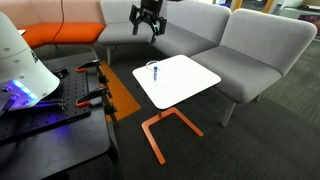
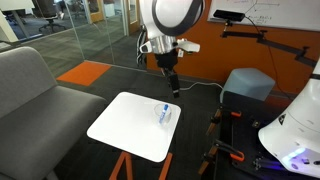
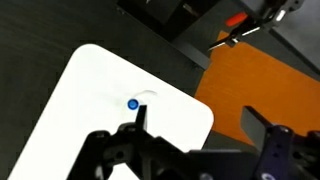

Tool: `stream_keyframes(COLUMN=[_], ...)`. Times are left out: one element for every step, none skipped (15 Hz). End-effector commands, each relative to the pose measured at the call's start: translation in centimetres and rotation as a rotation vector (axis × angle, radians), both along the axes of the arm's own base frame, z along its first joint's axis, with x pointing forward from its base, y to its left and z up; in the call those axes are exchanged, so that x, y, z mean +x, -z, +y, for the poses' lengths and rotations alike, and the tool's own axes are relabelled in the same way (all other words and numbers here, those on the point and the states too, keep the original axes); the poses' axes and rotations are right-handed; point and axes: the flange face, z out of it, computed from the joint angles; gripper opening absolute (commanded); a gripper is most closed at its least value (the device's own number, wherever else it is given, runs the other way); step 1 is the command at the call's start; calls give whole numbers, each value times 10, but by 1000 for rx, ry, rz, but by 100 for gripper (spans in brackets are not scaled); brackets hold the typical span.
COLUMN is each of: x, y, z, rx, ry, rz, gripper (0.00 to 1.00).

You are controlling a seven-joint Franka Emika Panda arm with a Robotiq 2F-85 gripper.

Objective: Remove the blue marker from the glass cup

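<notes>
— Wrist view gives the marker (image 3: 133,104) as a blue dot, seen end-on. Where is it exactly?

— In the cup (image 3: 147,99), blue end up. The glass is so clear that only a faint arc of rim shows there. Cup and marker sit on the white counter (image 3: 80,130), near one edge rather than the middle.

— And the jaws?

— Spread wide, with nothing between them. In that same view one finger (image 3: 139,118) points up just below the blue dot. The other finger (image 3: 262,128) is well off to the side, over the orange floor patch (image 3: 270,80).

— Are they touching the glass?

— No. In both exterior views they hang above the counter, apart from the cup (image 2: 166,115), on the end of the white arm (image 2: 165,40). In an exterior view the marker (image 1: 155,70) is a thin blue stroke below them.

— What's round about?

— The counter stands on a bent orange frame (image 1: 165,130) on dark carpet (image 1: 260,140). A grey sofa (image 1: 250,45) wraps behind it, with an orange seat (image 1: 60,35) further along.
</notes>
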Motion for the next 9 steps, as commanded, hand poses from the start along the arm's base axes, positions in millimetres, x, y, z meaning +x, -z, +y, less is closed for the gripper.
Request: stream_keyframes(x=[3,5,7,3,3,4,5,6,7], y=[26,36,42,37,44,47,46,45,45], z=[34,45,55,50,57,59,58,56,55], rx=[-49,-49,-47,-33,-32,-32,-32,-33,-33], ry=[-127,-143,-141,-136,-142,-145,-144,-141,-139], rz=[-110,-127,-137,-104,-112,-113,-115,-118,-120], gripper=[100,100,100,100,100,100,100,100,100])
